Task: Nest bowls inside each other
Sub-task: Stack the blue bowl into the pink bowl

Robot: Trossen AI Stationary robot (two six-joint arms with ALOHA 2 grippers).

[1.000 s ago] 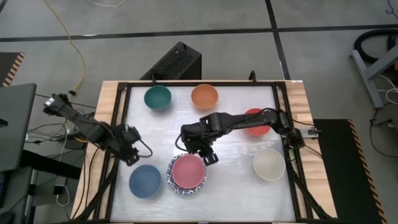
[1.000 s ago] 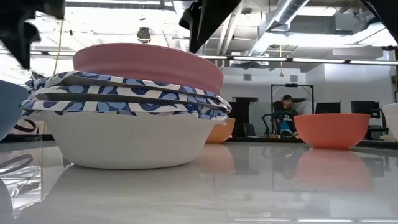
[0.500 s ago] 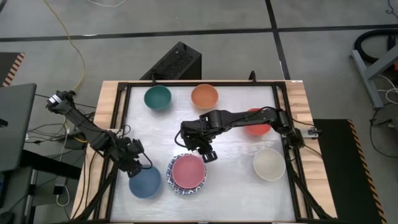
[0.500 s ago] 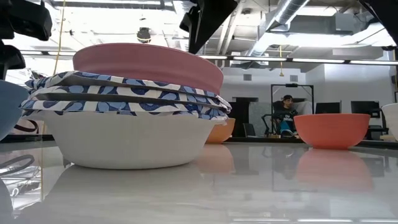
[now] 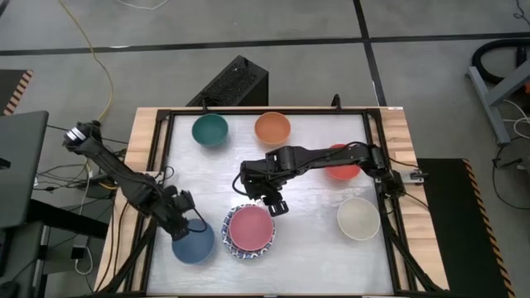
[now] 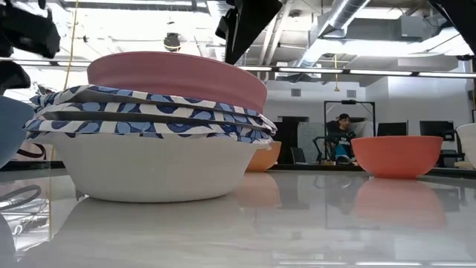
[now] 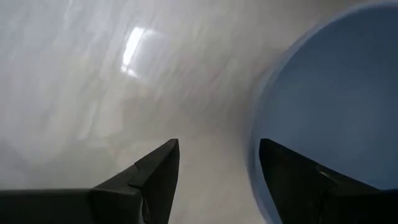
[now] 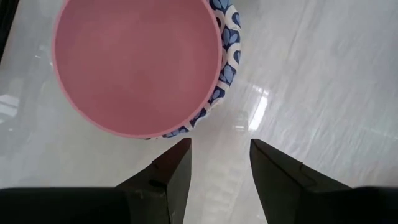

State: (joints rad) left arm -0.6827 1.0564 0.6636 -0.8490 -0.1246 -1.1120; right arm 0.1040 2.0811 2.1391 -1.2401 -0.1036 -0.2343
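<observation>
- Nesting in progress: pink bowl sits atop the patterned white bowls as one stack, lower centre of the high view; stack rests on the counter.
- Step in hand, by judgement: pickup of the dark blue bowl, lower left of the high view, just left of the stack and apart from it.
- Left claw: fingers wide, nothing held; poised at the blue bowl's upper rim. Wrist view shows one finger over the bowl's inside, the other over bare counter, so the rim lies between them. Contact cannot be told.
- Left arm pose: reaching in from the left edge of the frame, slanting down and right to the bowl.
- Right claw: fingers parted, nothing held; hanging just beside the stack's upper right rim, clear of it. Arm stretches from the right side across the centre.
- Loose bowls: teal and orange at upper centre, red partly under the right arm, cream at lower right.
- Next move calls for: closing on the blue rim, lifting, carrying right, lowering level into the pink bowl.
</observation>
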